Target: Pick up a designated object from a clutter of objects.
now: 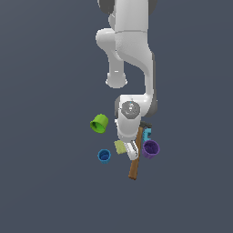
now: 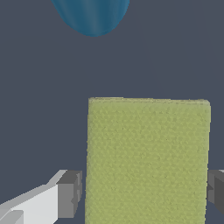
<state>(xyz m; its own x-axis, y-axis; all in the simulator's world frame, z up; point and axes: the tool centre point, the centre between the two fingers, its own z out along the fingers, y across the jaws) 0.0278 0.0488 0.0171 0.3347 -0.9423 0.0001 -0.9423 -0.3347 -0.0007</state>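
Between the fingers (image 2: 68, 194) of the spread hand (image 2: 142, 192) lies the yellow-green pad (image 2: 146, 162), flat, squarish, finely speckled, neither finger touching it, near the blue cup (image 2: 92, 15).

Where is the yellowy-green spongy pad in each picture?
Exterior view: the yellow-green pad lies on the floor among the clutter, just to the exterior view's left of the gripper.
Wrist view: the pad fills the middle, between the two grey fingers.
Shared landmark: the blue cup, just beyond the pad.
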